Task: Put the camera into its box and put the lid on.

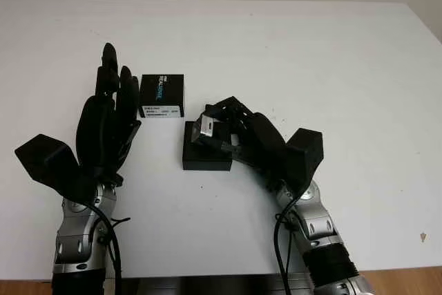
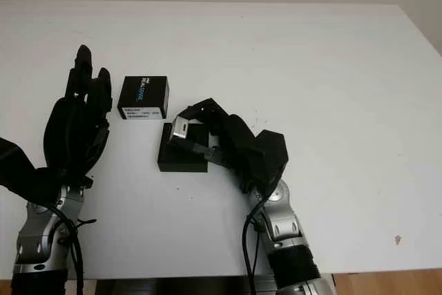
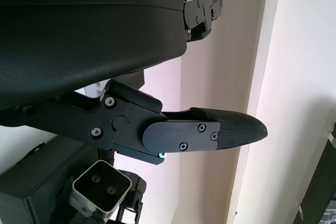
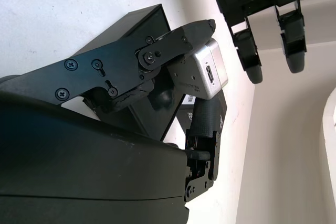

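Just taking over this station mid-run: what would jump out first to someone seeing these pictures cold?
First, the right hand near the table's middle, shut on the small silver camera and holding it just over the open black box. Next, the lid, black with a white label, lying on the white table just beyond the box. The left hand is open and raised beside the lid.

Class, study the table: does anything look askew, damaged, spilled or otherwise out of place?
Nothing looks damaged or spilled. The camera sits tilted in the right hand over the open box, not yet seated. The lid lies apart on the table, beside the open left hand.
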